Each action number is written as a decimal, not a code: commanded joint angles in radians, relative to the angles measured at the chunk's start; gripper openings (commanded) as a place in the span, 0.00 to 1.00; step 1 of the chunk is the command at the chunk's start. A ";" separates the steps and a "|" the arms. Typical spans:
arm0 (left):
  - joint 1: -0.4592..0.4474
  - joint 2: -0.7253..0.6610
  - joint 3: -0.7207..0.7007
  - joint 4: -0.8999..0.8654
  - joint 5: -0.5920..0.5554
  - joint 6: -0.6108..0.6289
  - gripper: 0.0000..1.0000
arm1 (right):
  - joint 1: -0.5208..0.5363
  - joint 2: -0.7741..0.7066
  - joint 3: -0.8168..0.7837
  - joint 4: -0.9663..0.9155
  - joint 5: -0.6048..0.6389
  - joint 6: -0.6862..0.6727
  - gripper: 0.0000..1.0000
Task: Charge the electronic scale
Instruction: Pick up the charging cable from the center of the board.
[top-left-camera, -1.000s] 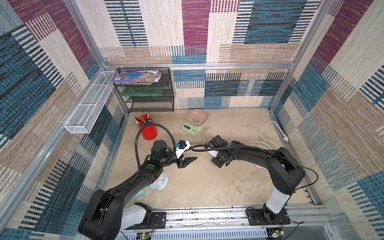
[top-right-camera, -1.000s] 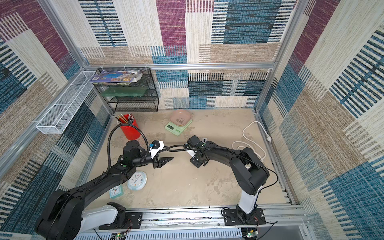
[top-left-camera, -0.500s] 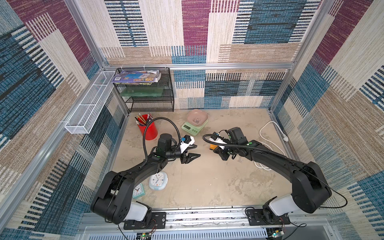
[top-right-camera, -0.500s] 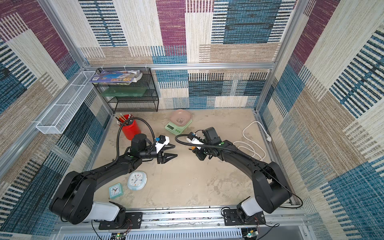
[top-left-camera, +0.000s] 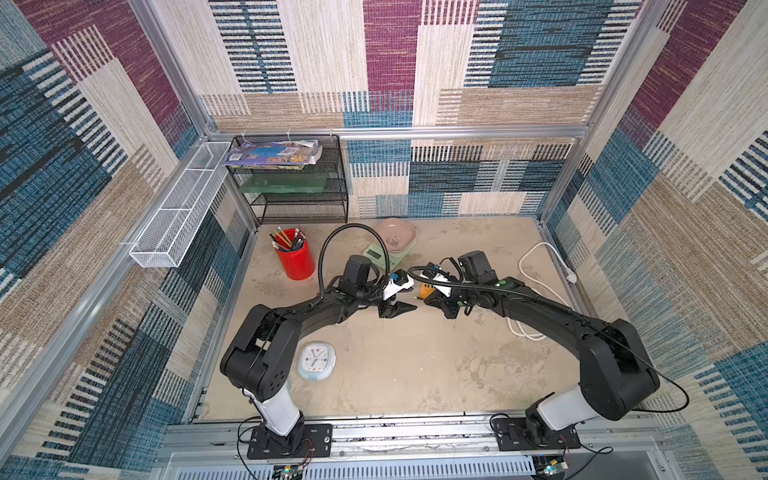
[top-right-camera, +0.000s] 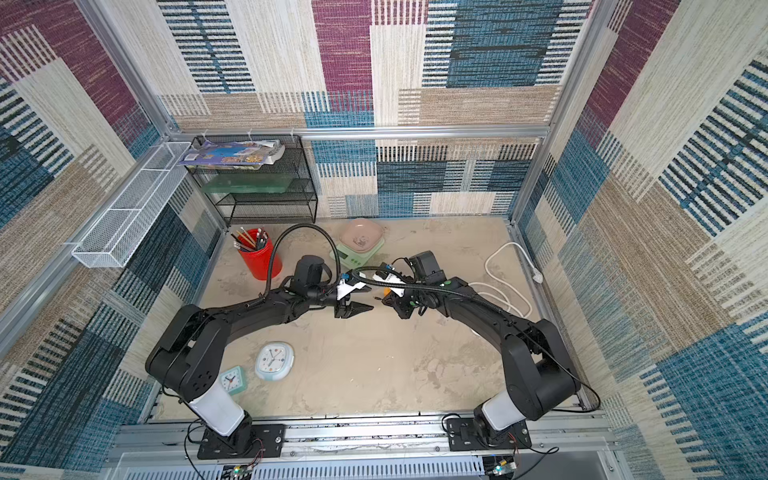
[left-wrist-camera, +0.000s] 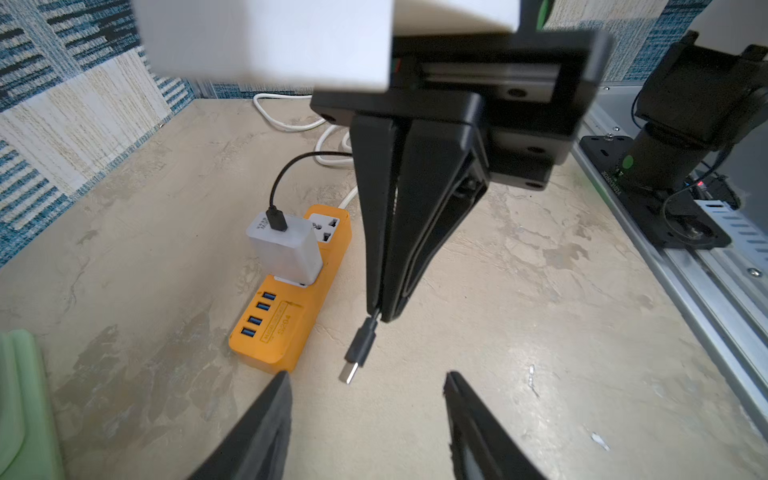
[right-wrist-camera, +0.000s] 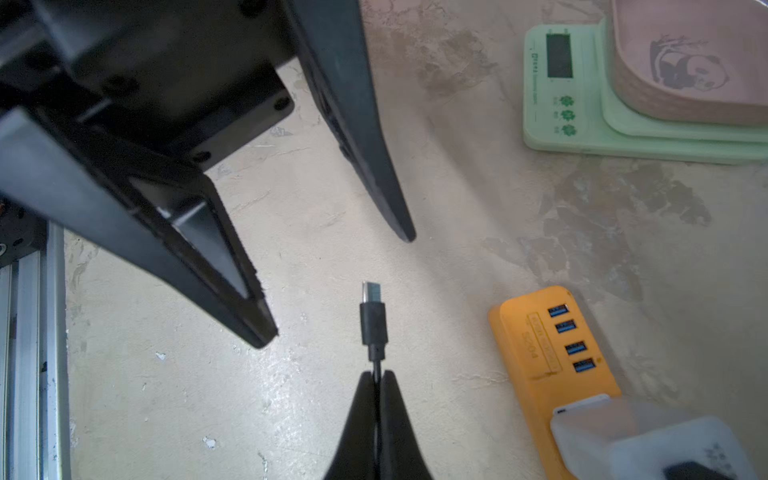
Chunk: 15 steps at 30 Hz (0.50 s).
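In both top views the electronic scale (top-left-camera: 372, 252) sits in the upper middle of the frame, with its pink tray (top-left-camera: 395, 235) on top. Just below it, at mid-frame, the left gripper (top-left-camera: 409, 308) and the right gripper (top-left-camera: 427, 302) point at each other, near but apart.

In the left wrist view we see our left jaws standing partly open, gripping nothing. The right gripper's jaws are pinched together on a black charging cable (left-wrist-camera: 361, 345), whose plug hangs free beside the orange power strip (left-wrist-camera: 286, 320).

In the right wrist view we see the cable clamped just behind its plug. The plug points toward the gap between the left fingers. The scale lies beyond the power strip.
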 joint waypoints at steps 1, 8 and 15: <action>-0.007 0.026 0.028 -0.042 -0.001 0.065 0.55 | -0.006 0.004 0.009 0.021 -0.037 -0.021 0.00; -0.019 0.068 0.059 -0.049 -0.002 0.070 0.40 | -0.013 0.000 0.007 0.021 -0.050 -0.024 0.00; -0.019 0.070 0.067 -0.055 0.005 0.074 0.22 | -0.018 0.004 0.009 0.020 -0.048 -0.021 0.01</action>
